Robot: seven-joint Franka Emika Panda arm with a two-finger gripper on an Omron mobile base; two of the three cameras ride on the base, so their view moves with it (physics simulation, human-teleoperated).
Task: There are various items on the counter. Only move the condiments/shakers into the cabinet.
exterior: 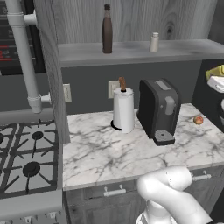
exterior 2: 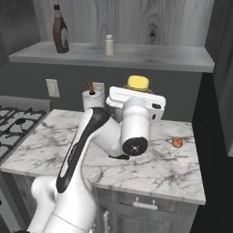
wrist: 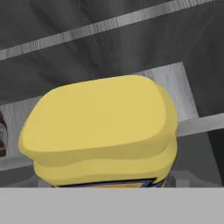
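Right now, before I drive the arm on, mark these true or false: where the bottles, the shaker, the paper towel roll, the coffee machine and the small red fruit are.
1. The brown bottle stands on the cabinet shelf. True.
2. The shaker is on the counter. False: it stands on the shelf, right of the brown bottle.
3. The yellow bottle is at the end effector. True.
4. The paper towel roll lies on its side. False: it stands upright beside the coffee machine.
5. A small red fruit lies on the counter. True.
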